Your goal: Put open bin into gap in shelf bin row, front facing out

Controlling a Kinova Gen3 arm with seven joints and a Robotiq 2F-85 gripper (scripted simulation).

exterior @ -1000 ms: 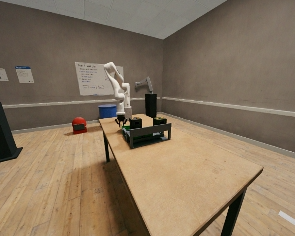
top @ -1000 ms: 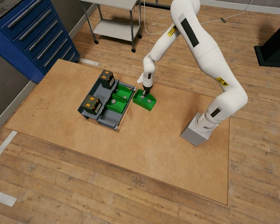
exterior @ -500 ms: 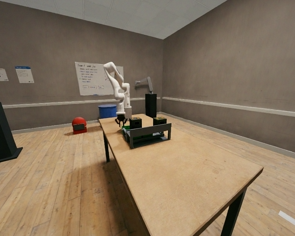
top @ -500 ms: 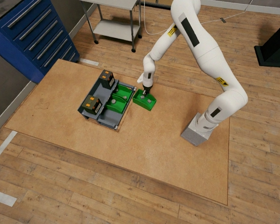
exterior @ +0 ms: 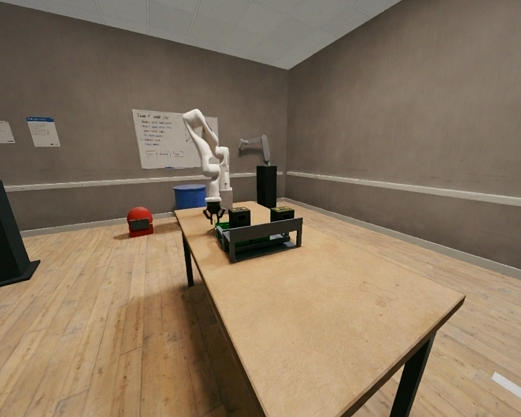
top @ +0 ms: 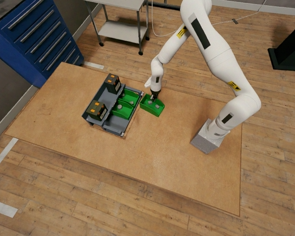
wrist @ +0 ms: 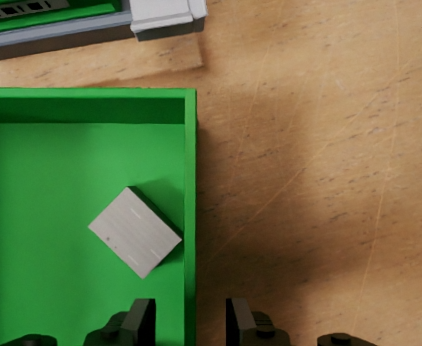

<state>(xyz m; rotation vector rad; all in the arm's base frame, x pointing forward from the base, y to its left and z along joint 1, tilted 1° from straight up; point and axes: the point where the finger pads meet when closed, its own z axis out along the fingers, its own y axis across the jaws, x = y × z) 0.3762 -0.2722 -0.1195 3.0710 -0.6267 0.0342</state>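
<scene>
The open green bin (top: 151, 104) stands on the table just right of the grey shelf (top: 112, 106), with grey parts inside. In the wrist view the bin (wrist: 86, 215) fills the left side and a grey block (wrist: 135, 231) lies in it. My gripper (wrist: 190, 325) points down over the bin's right wall. One finger is inside the bin and one outside, with a gap on each side of the wall. It is partly open and holds nothing. It also shows in the overhead view (top: 153, 98). Two green bins (top: 129, 97) (top: 122, 109) sit on the shelf, with a gap (top: 116, 124) at the near end.
Two black boxes (top: 112, 83) (top: 96, 109) stand on the shelf's top board. The shelf's corner post (wrist: 166, 17) is just beyond the bin. My arm's base (top: 207, 138) is at the table's right side.
</scene>
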